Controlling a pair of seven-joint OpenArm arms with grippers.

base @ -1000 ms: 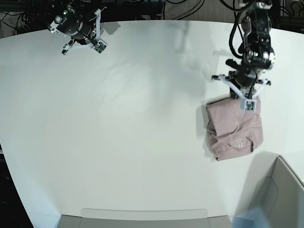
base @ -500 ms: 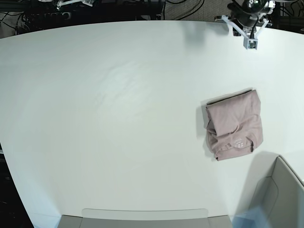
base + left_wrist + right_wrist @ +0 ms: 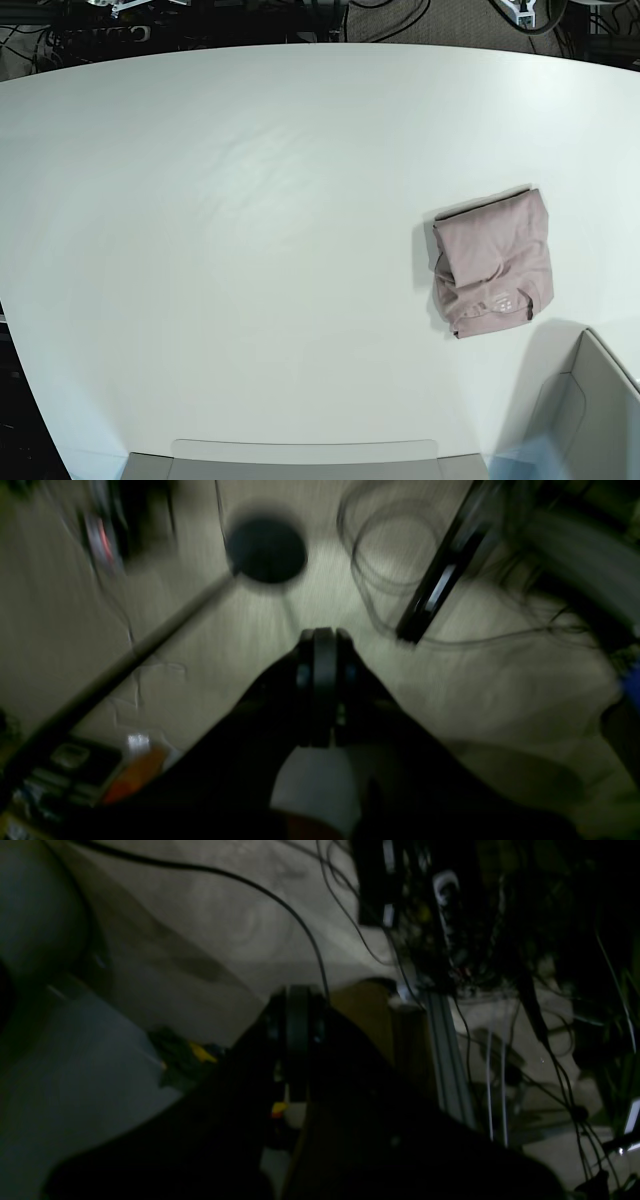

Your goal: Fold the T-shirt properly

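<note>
The dusty pink T-shirt (image 3: 493,262) lies folded into a compact bundle on the right side of the white table (image 3: 250,250), with a small white mark near its front edge. Neither gripper touches it. My left gripper (image 3: 322,634) is shut and empty, pulled back beyond the table's far edge over the floor; only a white tip of it (image 3: 525,11) shows at the top right of the base view. My right gripper (image 3: 296,990) is also shut and empty, off the table at the far left (image 3: 125,5). The shirt does not show in either wrist view.
A grey bin (image 3: 600,410) stands at the front right corner, close to the shirt. A flat grey tray edge (image 3: 300,455) lies along the table's front. Cables (image 3: 310,935) and frame rails (image 3: 440,580) lie on the floor behind the table.
The left gripper, which was at the shirt's far edge, has lifted away and withdrawn past the table's far edge. The right arm has also pulled back. The shirt has not moved.
</note>
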